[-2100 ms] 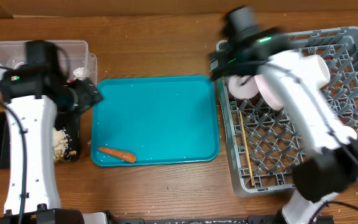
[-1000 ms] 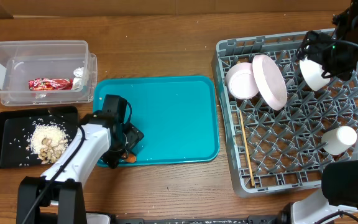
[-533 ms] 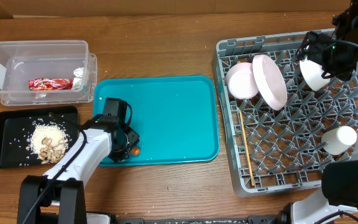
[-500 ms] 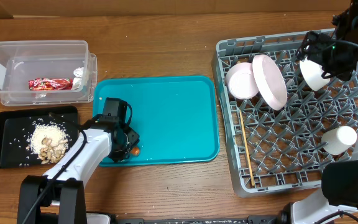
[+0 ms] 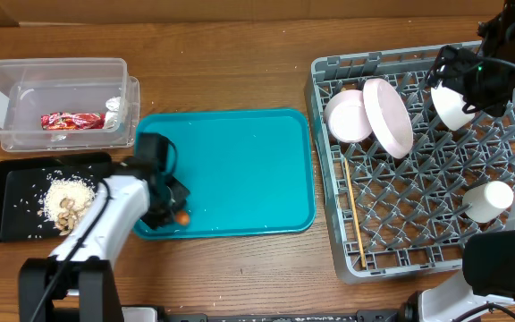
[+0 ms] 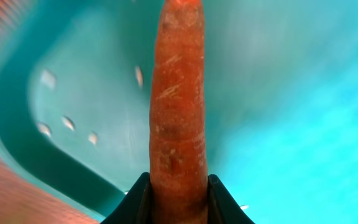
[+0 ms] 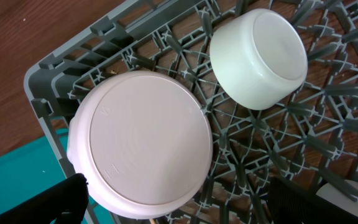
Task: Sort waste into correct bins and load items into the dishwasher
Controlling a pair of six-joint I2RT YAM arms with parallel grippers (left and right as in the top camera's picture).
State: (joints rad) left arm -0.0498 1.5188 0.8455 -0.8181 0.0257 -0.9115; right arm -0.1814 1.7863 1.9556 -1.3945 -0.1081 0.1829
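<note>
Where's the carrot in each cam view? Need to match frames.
Overhead: carrot in the lower-left corner of the teal tray, mostly under the left gripper.
Left wrist: centre frame, upright, between the fingers.
Right wrist: not in it.
Shared landmark: teal tray; its corner shows bottom-left in right wrist.

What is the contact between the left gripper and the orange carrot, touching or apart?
Touching. The left wrist view shows the carrot pressed between both fingers of the left gripper, with no gap.
</note>
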